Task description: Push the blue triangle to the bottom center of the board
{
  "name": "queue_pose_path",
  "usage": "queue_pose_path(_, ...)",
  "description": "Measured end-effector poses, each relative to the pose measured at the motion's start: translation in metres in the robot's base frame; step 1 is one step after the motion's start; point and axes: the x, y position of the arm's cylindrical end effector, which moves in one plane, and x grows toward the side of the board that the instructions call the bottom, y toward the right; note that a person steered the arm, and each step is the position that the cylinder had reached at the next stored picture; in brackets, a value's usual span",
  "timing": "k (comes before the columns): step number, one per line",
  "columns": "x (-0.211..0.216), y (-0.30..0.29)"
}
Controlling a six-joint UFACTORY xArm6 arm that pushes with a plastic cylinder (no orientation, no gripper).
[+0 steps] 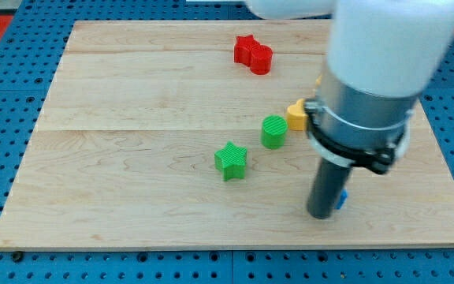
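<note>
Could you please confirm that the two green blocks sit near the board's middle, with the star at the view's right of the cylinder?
Not quite. The camera view shows the green star at the view's left of the green cylinder, and a little lower, not at its right. Both do sit near the middle of the board.

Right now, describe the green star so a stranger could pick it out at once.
On the wooden board, look just below the middle. The green star sits there, left of my tip. Its neighbour up and to the right, the green cylinder, is round; this one has points.
</note>
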Motion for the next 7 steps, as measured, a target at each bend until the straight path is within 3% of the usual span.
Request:
queue_pose_path(2,-0.002,0.067)
queue_pose_path(3,-0.023,0.066)
queue_pose_path(4,-0.043,0.057)
queue_pose_path(6,-0.015,-0.072)
queue_pose_path(7,0.008,-0.016)
